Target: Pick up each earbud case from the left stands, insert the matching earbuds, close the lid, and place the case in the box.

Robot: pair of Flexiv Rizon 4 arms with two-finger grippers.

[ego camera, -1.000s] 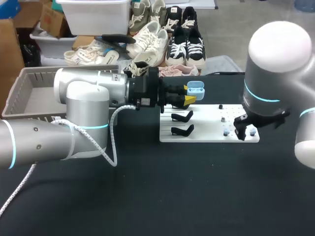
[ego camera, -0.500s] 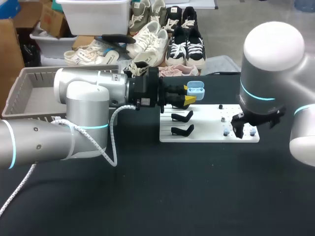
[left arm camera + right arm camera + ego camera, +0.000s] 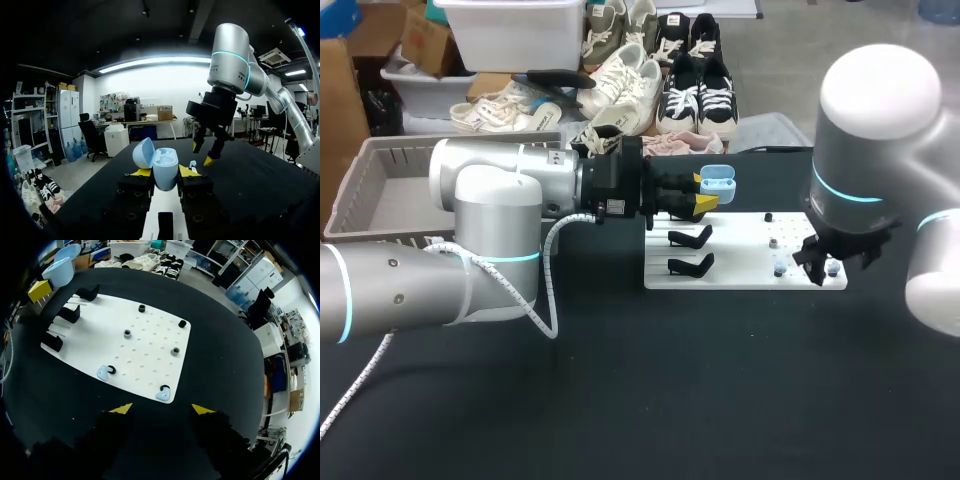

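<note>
A light blue earbud case (image 3: 164,169) with its lid (image 3: 144,152) open stands upright between the yellow tips of my left gripper (image 3: 162,172), which is shut on it. In the head view the case (image 3: 717,183) hangs just behind the white board (image 3: 745,270). Two light blue earbuds (image 3: 103,373) (image 3: 163,394) sit on the board's near edge. My right gripper (image 3: 162,409) hovers open just above that edge with nothing between its fingers, closest to one earbud (image 3: 833,268) at the board's right end.
Three black stands (image 3: 70,314) line the board's left side, and several small black pegs (image 3: 141,308) dot its surface. A grey basket (image 3: 380,190) sits at the back left. A white cable (image 3: 545,290) droops from my left arm onto the black table.
My right gripper has shifted a little to the right over the board's right end and turned, its fingers drawing closer together. The left arm and the case have not moved.
</note>
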